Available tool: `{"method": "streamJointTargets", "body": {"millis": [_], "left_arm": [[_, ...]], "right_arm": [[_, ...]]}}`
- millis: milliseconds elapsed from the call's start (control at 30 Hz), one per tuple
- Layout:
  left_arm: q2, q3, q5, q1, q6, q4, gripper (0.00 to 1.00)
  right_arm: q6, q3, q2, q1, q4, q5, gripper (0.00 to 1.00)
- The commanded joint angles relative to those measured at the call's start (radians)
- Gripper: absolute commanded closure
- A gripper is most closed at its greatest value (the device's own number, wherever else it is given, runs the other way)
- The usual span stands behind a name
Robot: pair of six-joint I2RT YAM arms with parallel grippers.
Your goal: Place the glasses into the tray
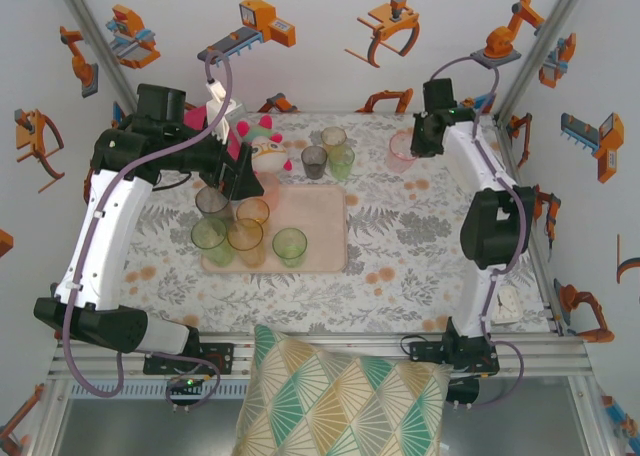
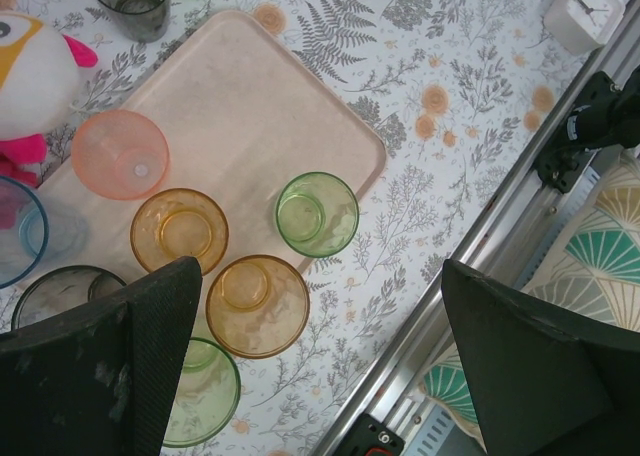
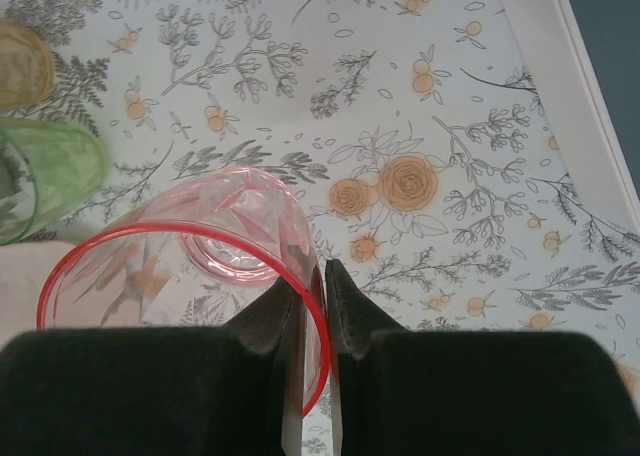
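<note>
Several tumblers (image 1: 245,238) stood bunched on the left half of the beige tray (image 1: 320,226), mid-frame in the top view, with three other glasses (image 1: 314,161) just above its upper edge. The left gripper (image 1: 235,181) hung over that cluster, jaws spread wide, holding nothing. At upper right, off the tray, the right gripper (image 3: 312,276) pinched the wall of a pink tumbler (image 3: 190,266).

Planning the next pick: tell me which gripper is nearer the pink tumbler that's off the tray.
Right. The right gripper pinches the rim of the pink tumbler; the left gripper hangs open over the left end of the tray, far from it.
</note>
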Motion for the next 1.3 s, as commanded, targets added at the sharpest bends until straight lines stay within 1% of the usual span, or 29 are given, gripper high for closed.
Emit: {"method": "streamJointTargets", "body": {"millis": [0, 133, 433, 700, 967, 1267], "left_arm": [[-0.008, 0.015, -0.002, -0.003, -0.012, 0.003, 0.03], [-0.015, 0.014, 0.0, -0.003, -0.013, 0.007, 0.03], [-0.045, -0.01, 0.002, -0.002, -0.023, 0.02, 0.03], [-0.066, -0.035, 0.005, -0.002, -0.026, 0.033, 0.03], [-0.087, -0.047, 0.008, -0.003, -0.029, 0.034, 0.03], [-0.108, -0.045, 0.021, -0.001, -0.042, 0.032, 0.03]], "right_arm": [[-0.002, -0.01, -0.062, 0.049, -0.011, 0.004, 0.9], [-0.004, -0.017, -0.09, 0.115, -0.021, 0.019, 0.9], [0.001, -0.02, -0.12, 0.311, -0.052, 0.058, 0.9], [0.022, -0.003, -0.066, 0.464, -0.049, 0.071, 0.89], [0.021, 0.082, 0.048, 0.553, -0.061, 0.097, 0.9], [0.018, 0.168, 0.152, 0.616, -0.099, 0.117, 0.89]]}}
